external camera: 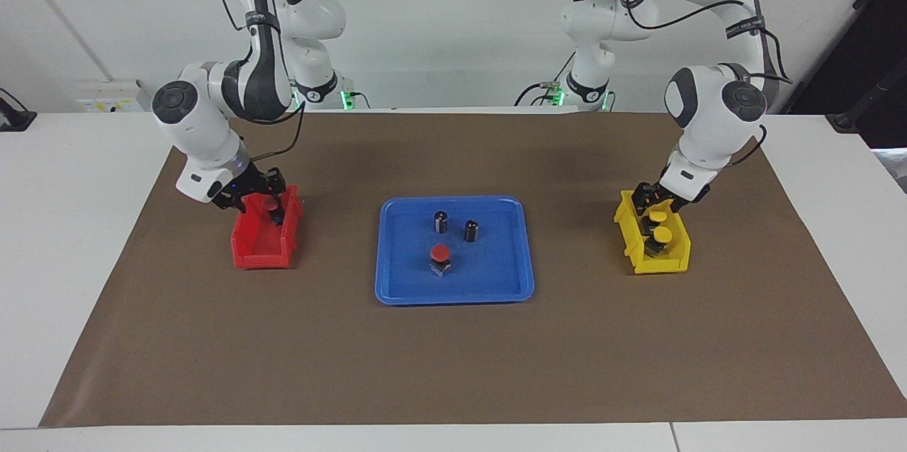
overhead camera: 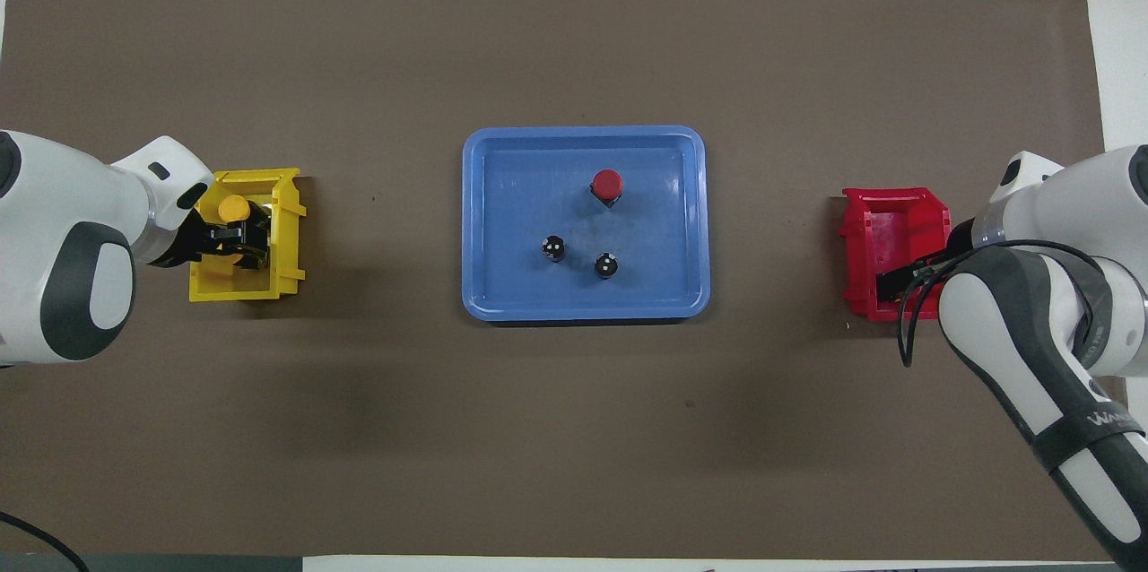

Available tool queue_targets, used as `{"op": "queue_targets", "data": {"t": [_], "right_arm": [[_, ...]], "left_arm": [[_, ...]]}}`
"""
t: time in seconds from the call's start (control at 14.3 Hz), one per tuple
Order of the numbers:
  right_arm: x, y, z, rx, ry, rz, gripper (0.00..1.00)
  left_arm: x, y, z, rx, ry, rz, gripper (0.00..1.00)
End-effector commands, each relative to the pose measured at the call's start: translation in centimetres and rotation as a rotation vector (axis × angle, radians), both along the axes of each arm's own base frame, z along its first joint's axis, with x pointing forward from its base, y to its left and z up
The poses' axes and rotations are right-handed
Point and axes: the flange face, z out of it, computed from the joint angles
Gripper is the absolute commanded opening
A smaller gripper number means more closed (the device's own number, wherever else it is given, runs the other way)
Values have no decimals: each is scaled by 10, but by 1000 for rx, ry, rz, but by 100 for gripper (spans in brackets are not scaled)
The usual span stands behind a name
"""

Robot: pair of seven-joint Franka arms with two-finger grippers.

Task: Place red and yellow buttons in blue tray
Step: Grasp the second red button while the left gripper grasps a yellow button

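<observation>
Right end effector (external camera: pixel 273 210) down inside small red plastic bin (external camera: pixel 263 246), directly over red-capped black push button (external camera: pixel 271 204); grip state unreadable. Left end effector (external camera: pixel 655 215) likewise over yellow-capped buttons (external camera: pixel 662 234); unreadable.

Glossy plastic blue tray (external camera: pixel 510 282) on matt brown paper sheet (external camera: pixel 453 367).

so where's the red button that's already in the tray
In the facing view, the red button stands in the blue tray at the table's middle, farther from the robots than the two dark cylinders.
</observation>
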Motion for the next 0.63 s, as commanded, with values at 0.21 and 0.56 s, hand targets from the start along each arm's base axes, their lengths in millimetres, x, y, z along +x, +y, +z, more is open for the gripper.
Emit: {"op": "queue_targets", "data": {"t": [0.21,0.56], "right_arm": [[-11,3,-1,0,-7,10,76],[-16,3,-6,-1,-11,-2,67]], "left_arm": [[-13,-1,-6,4,-36,-12,84],[-12,-3,-6,4,-39,-8,84]]}}
